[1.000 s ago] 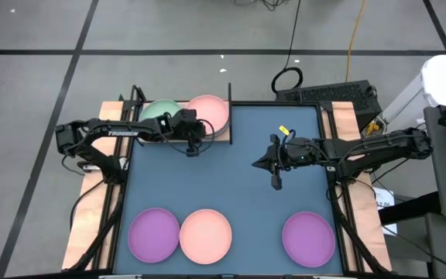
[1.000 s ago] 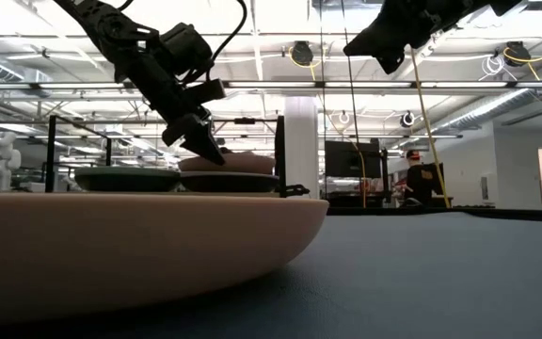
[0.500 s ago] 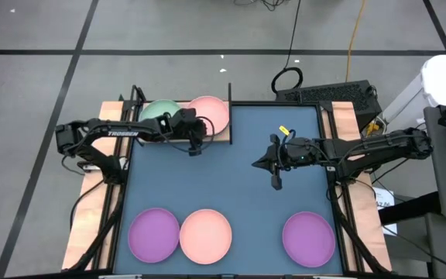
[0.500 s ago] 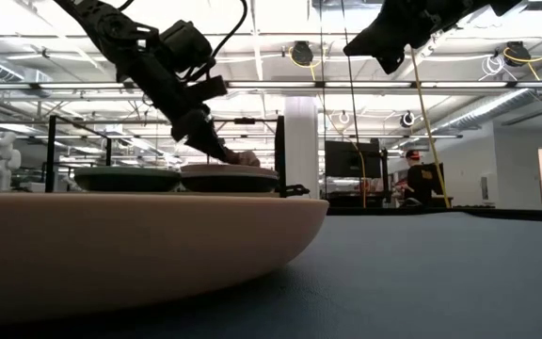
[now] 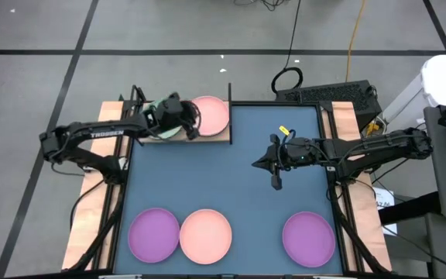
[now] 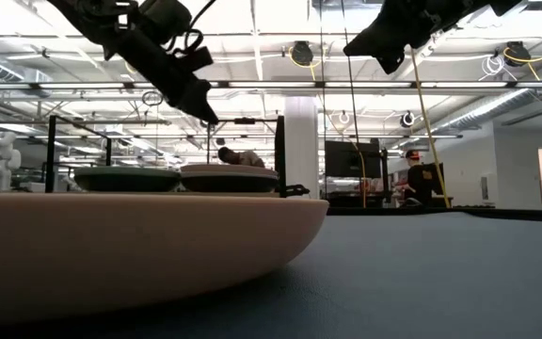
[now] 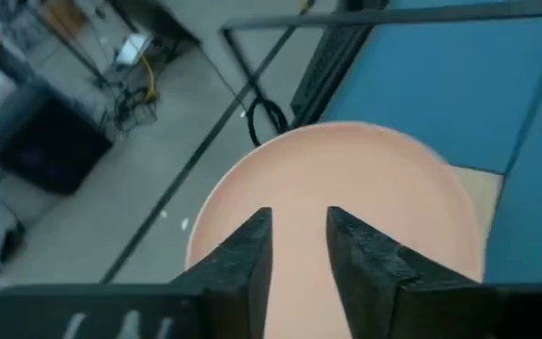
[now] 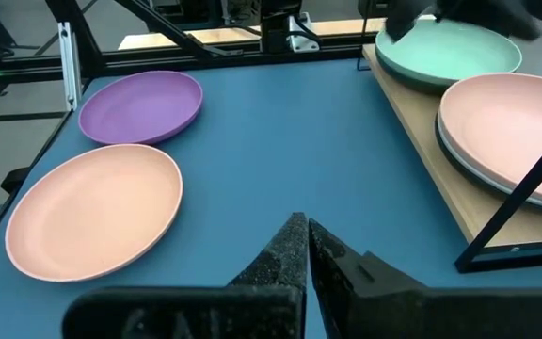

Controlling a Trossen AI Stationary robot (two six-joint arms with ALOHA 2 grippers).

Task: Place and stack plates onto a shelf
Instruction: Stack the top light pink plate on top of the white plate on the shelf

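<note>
The shelf (image 5: pixel 207 139), a light wooden board with black posts, stands at the mat's far left. On it a pale green plate (image 8: pixel 450 52) lies beside a pink plate (image 5: pixel 214 115), which rests on a paler plate (image 8: pixel 452 141). On the mat near the front lie a purple plate (image 5: pixel 153 234), a pink plate (image 5: pixel 205 235) and another purple plate (image 5: pixel 308 238). My left gripper (image 7: pixel 299 240) hovers open above the shelf's pink plate (image 7: pixel 346 179), clear of it in the low view (image 6: pixel 203 111). My right gripper (image 8: pixel 304 235) hangs shut over mid-mat (image 5: pixel 259 163). No black plate shows.
A blue-grey mat (image 5: pixel 238 194) covers the table between side rails. A black shelf post (image 5: pixel 229 101) stands by the pink plate. The near pink plate (image 6: pixel 111 245) fills the low view's front. A keyboard (image 5: pixel 327 93) and cables lie beyond the far edge.
My left gripper set the pink plate's raised near edge down flat on the shelf stack. It then came off the plate, rose well above it and drew back toward the table's far-left. The right arm kept still.
</note>
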